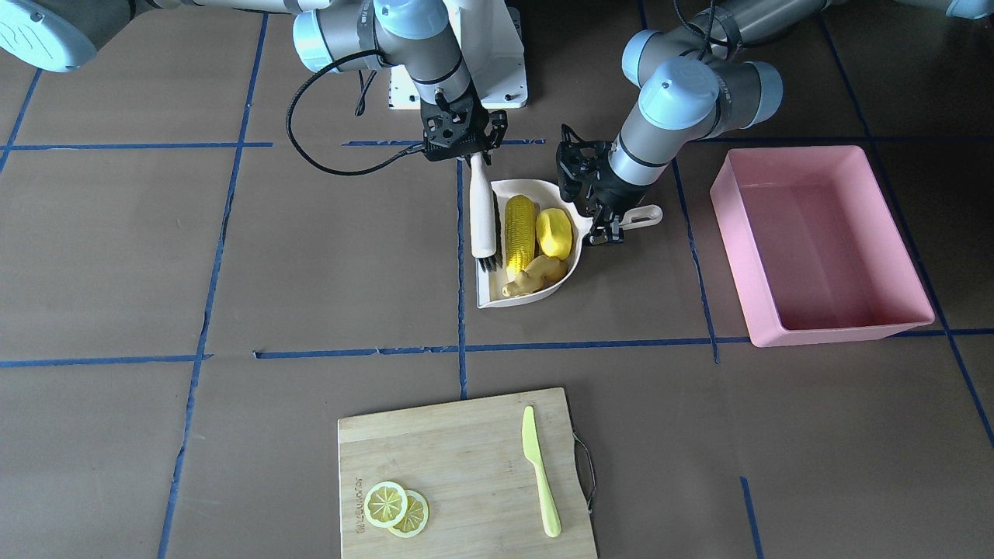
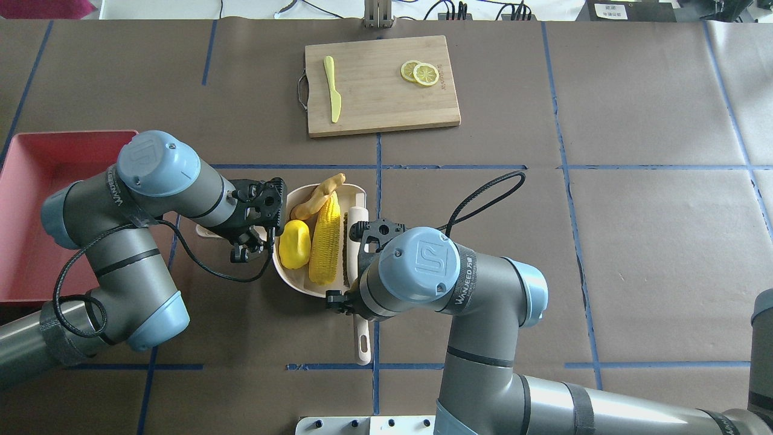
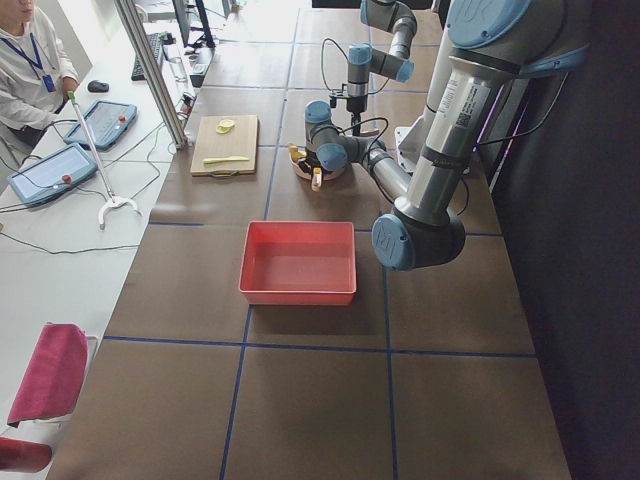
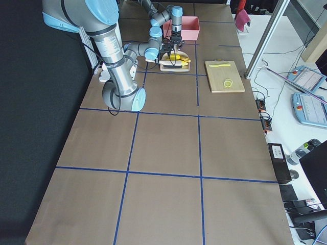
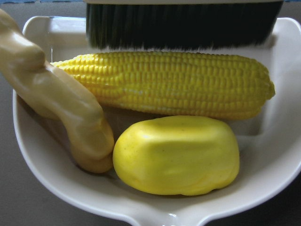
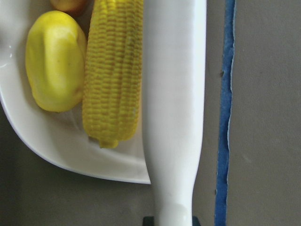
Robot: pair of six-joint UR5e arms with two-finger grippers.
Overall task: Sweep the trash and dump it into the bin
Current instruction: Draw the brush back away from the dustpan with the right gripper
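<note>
yellow corn cob (image 1: 519, 231), yellow lemon-ish fruit (image 1: 554, 233) and tan ginger root (image 1: 536, 276) sit in the cream plastic dustpan (image 1: 497, 299); left pincer (image 1: 604, 229) clamps its handle (image 1: 643, 217), right pincer (image 1: 475, 155) clamps the white brush (image 1: 483, 210), pink plastic tub (image 1: 734, 233) is off past the handle end

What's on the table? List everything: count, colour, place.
dustpan: 1, cream, mid-table
brush: 1, cream, dark bristles, in the dustpan
corn cob: 1, yellow, in dustpan, beside brush
lemon-like fruit: 1, yellow, in the dustpan
ginger root: 1, tan, in the dustpan, along its side
bin: 1, pink, robot's left of the dustpan
cutting board: 1, wooden, far side of table
lemon slices: 2, yellow, overlapping on the board
knife: 1, pale green, on the board
left gripper: 1, black, shut on dustpan handle
right gripper: 1, black, shut on brush handle
</note>
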